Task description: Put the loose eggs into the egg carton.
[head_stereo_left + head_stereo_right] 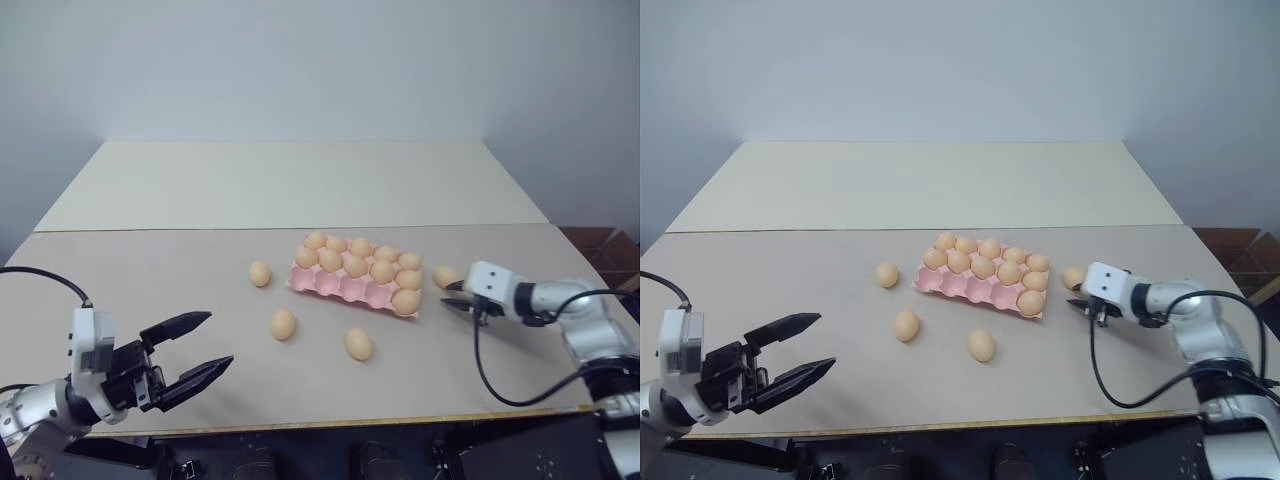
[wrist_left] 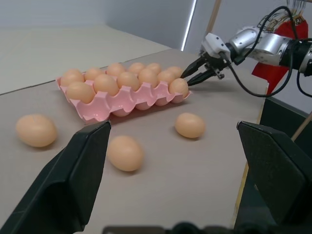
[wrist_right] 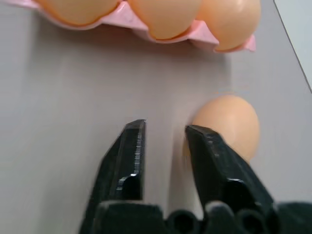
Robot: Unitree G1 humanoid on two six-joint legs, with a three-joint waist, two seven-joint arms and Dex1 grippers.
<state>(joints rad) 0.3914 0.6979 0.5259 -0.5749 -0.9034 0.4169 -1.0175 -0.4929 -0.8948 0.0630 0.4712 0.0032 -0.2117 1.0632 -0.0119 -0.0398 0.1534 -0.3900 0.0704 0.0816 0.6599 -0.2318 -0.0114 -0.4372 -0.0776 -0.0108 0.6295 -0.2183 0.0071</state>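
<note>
The pink egg carton [image 1: 340, 288] lies right of the table's middle, with eggs in most cups and bare cups along its near row. Three loose eggs lie left of and in front of it [image 1: 260, 273] [image 1: 283, 323] [image 1: 358, 343]. Another loose egg [image 1: 445, 276] rests just past its right end. My right gripper [image 1: 456, 298] hovers low by that egg. In the right wrist view its fingers [image 3: 134, 146] stand slightly apart with nothing between them, the egg [image 3: 231, 122] just outside one finger. My left gripper [image 1: 219, 340] is wide open at the near left, holding nothing.
The table's front edge [image 1: 330, 420] runs just below the grippers. A lighter table section [image 1: 290, 185] extends behind. A brown box [image 1: 600, 245] stands off the right side. A black cable [image 1: 490, 380] hangs from my right wrist over the table.
</note>
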